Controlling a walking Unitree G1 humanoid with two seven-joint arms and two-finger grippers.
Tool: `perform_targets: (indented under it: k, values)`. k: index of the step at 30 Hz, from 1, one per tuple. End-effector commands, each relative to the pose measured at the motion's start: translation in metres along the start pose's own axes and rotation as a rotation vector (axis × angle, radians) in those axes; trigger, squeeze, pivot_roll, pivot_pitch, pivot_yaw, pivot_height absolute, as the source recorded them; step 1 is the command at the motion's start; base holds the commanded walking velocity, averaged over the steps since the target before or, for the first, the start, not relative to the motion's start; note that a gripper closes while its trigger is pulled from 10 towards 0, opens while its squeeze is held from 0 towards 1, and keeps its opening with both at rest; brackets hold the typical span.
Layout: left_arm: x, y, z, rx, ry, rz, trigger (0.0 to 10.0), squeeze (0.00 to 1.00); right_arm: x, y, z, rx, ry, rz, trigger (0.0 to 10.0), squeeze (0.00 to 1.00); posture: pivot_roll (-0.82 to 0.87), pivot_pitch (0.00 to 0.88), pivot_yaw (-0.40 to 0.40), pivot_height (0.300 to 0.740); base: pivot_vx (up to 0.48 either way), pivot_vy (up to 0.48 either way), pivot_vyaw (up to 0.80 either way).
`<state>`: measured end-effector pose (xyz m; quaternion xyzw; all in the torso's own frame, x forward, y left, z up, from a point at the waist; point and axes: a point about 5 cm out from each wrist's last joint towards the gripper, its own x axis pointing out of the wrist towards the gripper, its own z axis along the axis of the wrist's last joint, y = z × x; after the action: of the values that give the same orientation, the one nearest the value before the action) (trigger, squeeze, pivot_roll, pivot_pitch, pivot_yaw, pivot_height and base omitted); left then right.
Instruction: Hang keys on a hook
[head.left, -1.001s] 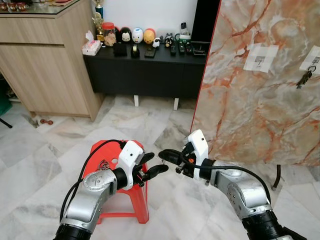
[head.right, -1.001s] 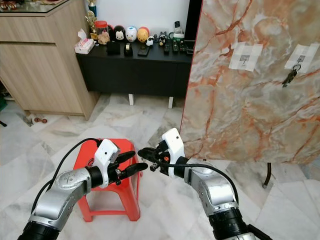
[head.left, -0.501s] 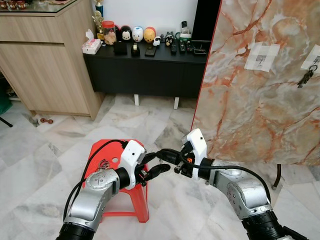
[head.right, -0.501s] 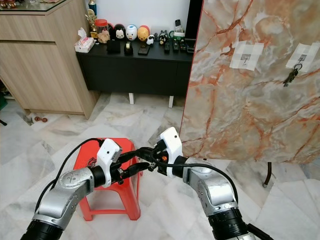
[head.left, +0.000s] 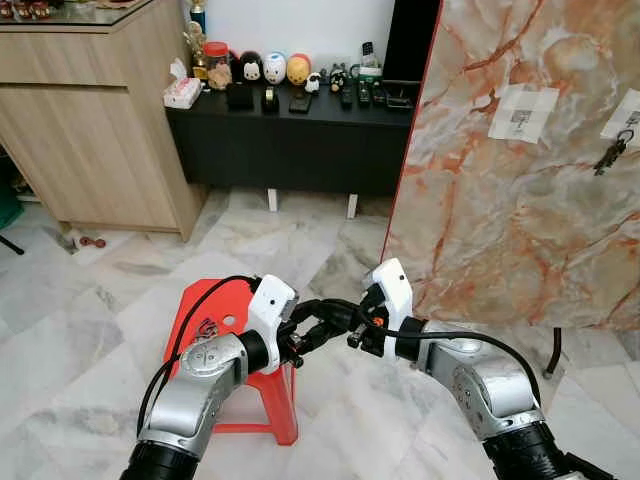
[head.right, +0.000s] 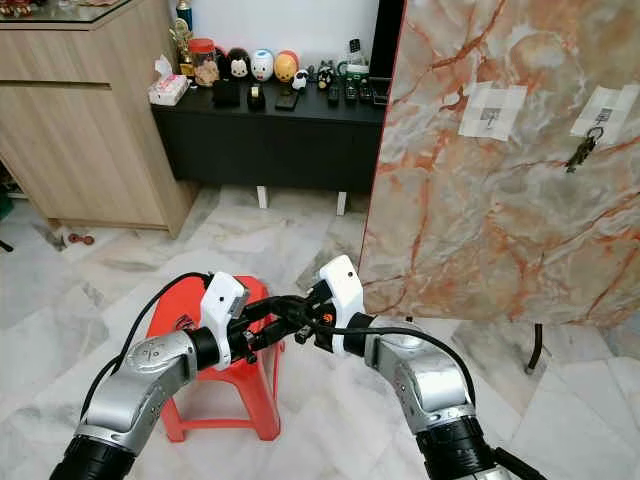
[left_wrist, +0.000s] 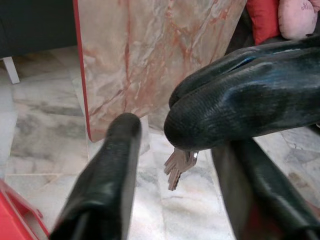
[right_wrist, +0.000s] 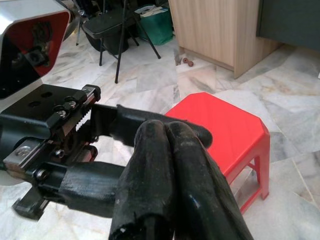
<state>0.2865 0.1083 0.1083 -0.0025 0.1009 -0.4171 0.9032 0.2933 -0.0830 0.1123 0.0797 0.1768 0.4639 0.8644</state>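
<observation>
Since the earlier pictures the gap between the two grippers has been closed: the left gripper has been brought right, so that its fingers are now being spread around the tips of the right gripper, above the near-right corner of the red stool.

The right gripper's fingers are being held pressed together, and a small bunch of keys is being pinched at its top between them, the blades hanging free below the fingertips (best seen in the left wrist view). The left gripper's fingers are being held apart on either side of that grip, and the keys are not yet being touched by them.

The keys are judged to be light, hard and thin, with smooth metal that could be slipped out of rubbery pads, and they are likely to swing from their ring. A hold on the ring or on the key heads is judged safest, so that the loop is left open for a hook.

To the right, on the marble-patterned panel, an empty hook on a white patch is being left free, while another set of keys is already hanging at the far right.
</observation>
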Motion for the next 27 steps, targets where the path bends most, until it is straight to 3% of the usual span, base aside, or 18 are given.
perform_targets:
  k: [1, 27]
  values:
    - [0.0010, -0.0002, -0.0032, -0.006, 0.018, -0.004, 0.0, 0.00, -0.0016, 0.0021, 0.0024, -0.005, -0.013, 0.000, 10.0, 0.00, 0.05, 0.039, -0.057, 0.740, 0.000, 0.000, 0.00]
    - [-0.0026, 0.0013, -0.0080, 0.003, 0.045, -0.005, 0.0, 0.00, -0.0020, 0.0031, 0.0047, -0.024, -0.019, 0.010, 10.0, 0.00, 0.05, 0.042, -0.057, 0.740, 0.000, 0.000, 0.00]
